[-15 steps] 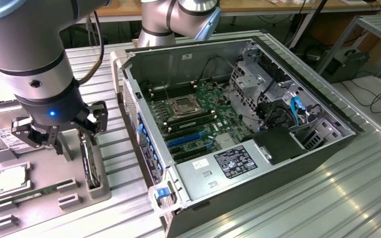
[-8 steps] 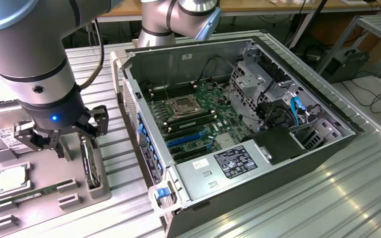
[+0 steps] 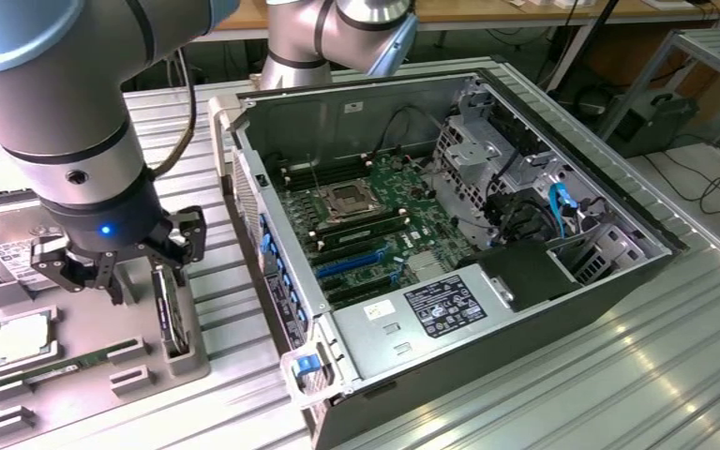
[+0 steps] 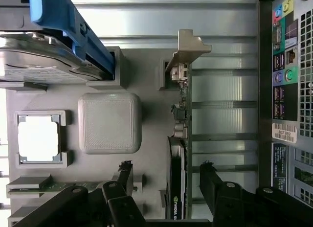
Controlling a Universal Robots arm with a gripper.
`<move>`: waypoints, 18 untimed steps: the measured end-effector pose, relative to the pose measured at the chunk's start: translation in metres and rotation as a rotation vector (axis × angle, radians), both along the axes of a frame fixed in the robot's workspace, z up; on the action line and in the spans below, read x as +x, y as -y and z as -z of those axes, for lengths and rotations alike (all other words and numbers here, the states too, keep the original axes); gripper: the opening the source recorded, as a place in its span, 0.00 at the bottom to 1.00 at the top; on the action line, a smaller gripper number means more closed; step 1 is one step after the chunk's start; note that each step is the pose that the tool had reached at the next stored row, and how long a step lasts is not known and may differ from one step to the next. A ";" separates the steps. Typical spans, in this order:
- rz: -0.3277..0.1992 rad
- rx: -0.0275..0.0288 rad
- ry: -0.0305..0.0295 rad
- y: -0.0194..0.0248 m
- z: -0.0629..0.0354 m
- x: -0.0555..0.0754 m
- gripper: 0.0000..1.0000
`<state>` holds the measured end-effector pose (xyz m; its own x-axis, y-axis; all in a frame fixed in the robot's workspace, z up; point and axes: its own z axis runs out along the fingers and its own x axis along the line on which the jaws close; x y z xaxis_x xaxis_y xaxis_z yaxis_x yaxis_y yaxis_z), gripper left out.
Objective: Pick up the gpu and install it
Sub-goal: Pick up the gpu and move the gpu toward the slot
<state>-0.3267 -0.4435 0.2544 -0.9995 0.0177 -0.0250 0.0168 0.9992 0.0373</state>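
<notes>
We see the gripper (image 4: 167, 172) spread wide just above the gpu (image 4: 177, 161), one finger (image 4: 125, 175) on each side of the card and neither touching it. The gpu stands on edge in a slot of the grey parts tray (image 4: 146, 75), beside the open computer case (image 3: 460, 234) and not yet installed.

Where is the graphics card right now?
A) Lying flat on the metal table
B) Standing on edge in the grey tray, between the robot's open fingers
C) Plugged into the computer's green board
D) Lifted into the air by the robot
B. The gpu stands on edge in a slot of the grey tray, and the open gripper has a finger on either side without touching it.
</notes>
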 end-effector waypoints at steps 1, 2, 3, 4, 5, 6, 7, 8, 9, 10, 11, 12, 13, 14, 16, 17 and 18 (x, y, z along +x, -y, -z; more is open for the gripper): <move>0.000 0.0000 0.0000 0.0000 0.0010 0.000 0.66; 0.000 -0.0002 -0.0002 0.0000 0.0026 0.000 0.66; 0.000 -0.0004 -0.0003 0.0000 0.0041 0.000 0.66; 0.000 -0.0007 -0.0004 0.0000 0.0059 0.000 0.66; 0.000 -0.0010 -0.0004 0.0000 0.0076 0.000 0.66; 0.000 -0.0021 -0.0002 0.0000 0.0109 0.000 0.66; 0.000 -0.0071 -0.0003 -0.0001 0.0123 0.000 0.66; 0.000 -0.0137 -0.0006 -0.0001 0.0130 0.000 0.66; 0.000 -0.0206 -0.0005 0.0000 0.0141 0.000 0.66; 0.000 -0.0232 -0.0005 0.0000 0.0154 0.000 0.66; 0.000 -0.0242 -0.0005 0.0000 0.0169 0.000 0.66; 0.000 -0.0247 -0.0005 0.0000 0.0183 0.000 0.66; 0.000 -0.0249 -0.0005 0.0000 0.0195 0.000 0.66; 0.000 -0.0250 -0.0005 0.0000 0.0206 0.000 0.66; 0.000 -0.0251 -0.0006 0.0000 0.0227 0.000 0.66; 0.000 -0.0252 -0.0006 0.0001 0.0237 0.000 0.66; 0.000 -0.0251 -0.0006 0.0001 0.0250 0.000 0.66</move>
